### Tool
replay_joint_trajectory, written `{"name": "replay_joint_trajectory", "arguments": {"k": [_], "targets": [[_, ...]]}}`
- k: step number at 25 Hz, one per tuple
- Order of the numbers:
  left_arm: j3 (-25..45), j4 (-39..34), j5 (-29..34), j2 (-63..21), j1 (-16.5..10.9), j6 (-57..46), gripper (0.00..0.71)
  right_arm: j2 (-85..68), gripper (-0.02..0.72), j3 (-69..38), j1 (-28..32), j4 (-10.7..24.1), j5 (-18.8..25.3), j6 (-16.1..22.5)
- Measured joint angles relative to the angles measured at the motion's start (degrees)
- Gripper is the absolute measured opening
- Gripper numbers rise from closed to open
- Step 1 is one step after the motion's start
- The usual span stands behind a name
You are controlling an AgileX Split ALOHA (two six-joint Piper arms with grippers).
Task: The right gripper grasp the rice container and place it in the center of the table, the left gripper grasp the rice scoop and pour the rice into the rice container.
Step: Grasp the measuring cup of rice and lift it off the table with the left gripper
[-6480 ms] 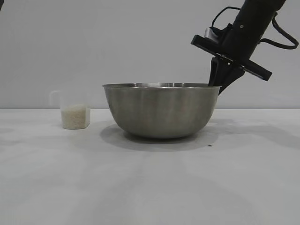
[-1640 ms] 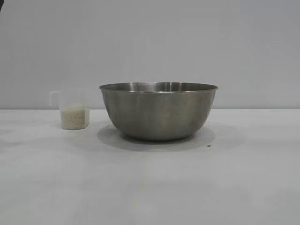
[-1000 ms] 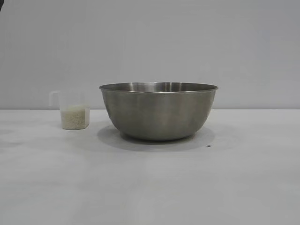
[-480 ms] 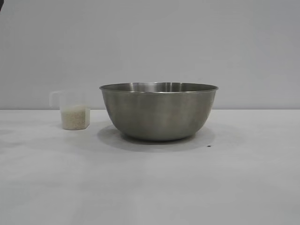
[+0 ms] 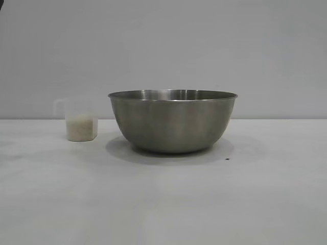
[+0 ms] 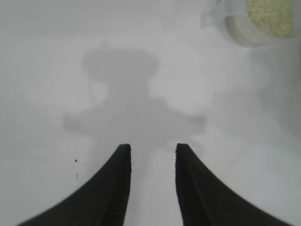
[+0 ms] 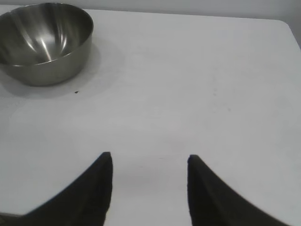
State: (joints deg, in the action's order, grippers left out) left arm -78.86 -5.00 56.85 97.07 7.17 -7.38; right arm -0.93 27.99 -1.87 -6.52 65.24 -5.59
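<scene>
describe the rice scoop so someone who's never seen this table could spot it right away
Start at the large round brushed steel bowl in the middle of the white table. Beside it, apart, on the left in the exterior view, stands a small clear plastic measuring cup with a side handle. Unlike the bowl, it is see-through and partly filled with white rice.

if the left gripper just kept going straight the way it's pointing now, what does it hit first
Most likely the bare table. The left gripper is open, holds nothing and points steeply down at white surface, its own shadow ahead. The rice scoop with its rice sits off to one side, out of that line as far as the wrist view shows.
</scene>
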Motion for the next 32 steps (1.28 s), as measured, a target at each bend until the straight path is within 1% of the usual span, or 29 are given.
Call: {"name": "replay_joint_trajectory", "arguments": {"k": [7,13,23,25,32], "targets": [[0.0,0.91,0.0,0.0,0.0,1.34,0.233,0.0,0.315,0.0,0.0,0.0,0.0,0.0],[0.0,0.91,-2.81,0.0,0.0,1.71,0.233,0.0,0.315,0.0,0.0,0.0,0.0,0.0],[0.0,-0.37,-3.8,0.0,0.0,2.09,0.233,0.0,0.315,0.0,0.0,0.0,0.0,0.0],[0.0,-0.37,-5.3,0.0,0.0,2.09,0.233,0.0,0.315,0.0,0.0,0.0,0.0,0.0],[0.0,-0.37,-13.68,0.0,0.0,1.58,0.233,0.0,0.315,0.0,0.0,0.0,0.0,0.0]]}}
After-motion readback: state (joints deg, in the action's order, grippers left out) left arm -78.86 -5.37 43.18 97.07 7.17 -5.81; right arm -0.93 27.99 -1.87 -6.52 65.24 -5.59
